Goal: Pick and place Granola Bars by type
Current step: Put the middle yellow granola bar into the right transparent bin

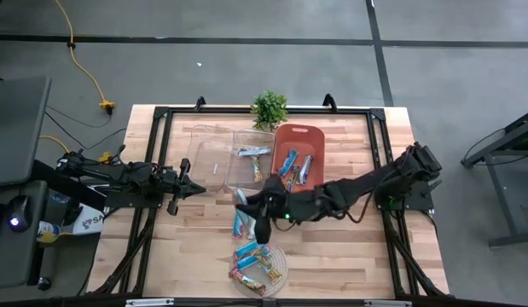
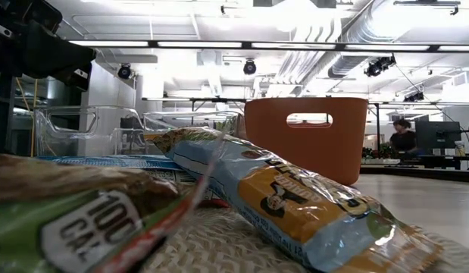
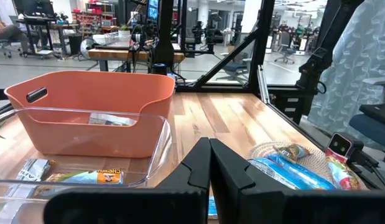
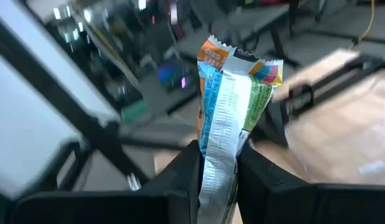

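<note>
- Bare wooden table (image 1: 349,256) lies open right of the woven mat (image 1: 276,271).
- Right gripper (image 4: 218,163), above the mat, is clamped on one granola bar (image 4: 232,118).
- Left gripper (image 3: 209,163), fingers together, waits beside two clear bins (image 1: 211,162).

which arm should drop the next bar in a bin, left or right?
Right. Its hand already grips a blue bar near the orange bin. Left hand is shut, empty, beside the clear bins.

The bar (image 4: 232,124) in the right tool (image 4: 218,163) has its lower end hidden between the fingers.
</note>
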`<state>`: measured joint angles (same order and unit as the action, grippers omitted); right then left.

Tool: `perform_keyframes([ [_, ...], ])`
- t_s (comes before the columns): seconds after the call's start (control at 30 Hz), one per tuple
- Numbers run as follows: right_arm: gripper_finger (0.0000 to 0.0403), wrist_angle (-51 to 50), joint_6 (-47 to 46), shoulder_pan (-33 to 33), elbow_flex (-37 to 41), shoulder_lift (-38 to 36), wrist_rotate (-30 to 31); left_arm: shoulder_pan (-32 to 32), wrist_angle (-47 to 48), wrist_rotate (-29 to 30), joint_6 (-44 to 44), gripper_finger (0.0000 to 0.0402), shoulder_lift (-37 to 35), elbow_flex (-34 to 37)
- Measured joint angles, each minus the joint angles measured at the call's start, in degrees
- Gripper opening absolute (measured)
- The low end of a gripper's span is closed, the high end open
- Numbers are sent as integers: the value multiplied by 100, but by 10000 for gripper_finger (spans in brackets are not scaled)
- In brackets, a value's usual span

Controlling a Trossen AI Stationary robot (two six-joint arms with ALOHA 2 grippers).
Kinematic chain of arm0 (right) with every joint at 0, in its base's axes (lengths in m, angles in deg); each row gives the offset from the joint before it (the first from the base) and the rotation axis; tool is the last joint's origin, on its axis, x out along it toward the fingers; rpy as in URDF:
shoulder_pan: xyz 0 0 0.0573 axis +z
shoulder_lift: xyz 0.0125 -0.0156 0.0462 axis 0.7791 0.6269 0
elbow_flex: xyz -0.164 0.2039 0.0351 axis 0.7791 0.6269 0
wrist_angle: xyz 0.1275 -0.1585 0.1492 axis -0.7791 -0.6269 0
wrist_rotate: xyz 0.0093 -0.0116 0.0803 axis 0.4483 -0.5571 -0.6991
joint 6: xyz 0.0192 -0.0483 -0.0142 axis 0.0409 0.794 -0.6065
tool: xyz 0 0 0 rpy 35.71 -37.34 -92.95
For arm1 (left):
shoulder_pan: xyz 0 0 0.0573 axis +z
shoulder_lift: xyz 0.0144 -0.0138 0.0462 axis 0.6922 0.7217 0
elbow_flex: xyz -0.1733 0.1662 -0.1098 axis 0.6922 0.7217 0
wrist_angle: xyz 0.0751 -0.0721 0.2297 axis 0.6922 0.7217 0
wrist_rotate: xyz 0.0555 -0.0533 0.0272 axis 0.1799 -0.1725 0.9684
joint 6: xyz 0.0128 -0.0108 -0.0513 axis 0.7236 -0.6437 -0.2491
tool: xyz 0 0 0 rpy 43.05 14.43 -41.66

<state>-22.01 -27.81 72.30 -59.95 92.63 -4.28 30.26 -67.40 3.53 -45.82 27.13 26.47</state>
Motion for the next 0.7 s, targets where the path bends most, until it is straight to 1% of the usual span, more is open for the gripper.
perform_keyframes([
  [0.1,64,483,-8,-211,0,0,163,0,1,0,0,1,1,0],
  [0.2,64,835,-225,-482,0,-1,233,1,1,0,0,1,1,1],
  [0.4,64,934,-860,-1154,0,-1,241,0,2,-2,-1,1,2,0],
  [0.47,64,676,-1235,-1424,0,-1,240,0,0,0,1,1,2,0],
  [0.57,64,-11,-1977,-1831,0,-1,172,0,1,0,-1,1,0,0],
  [0.7,64,-1109,-2703,-2346,0,-1,-135,0,1,0,-1,1,1,2],
])
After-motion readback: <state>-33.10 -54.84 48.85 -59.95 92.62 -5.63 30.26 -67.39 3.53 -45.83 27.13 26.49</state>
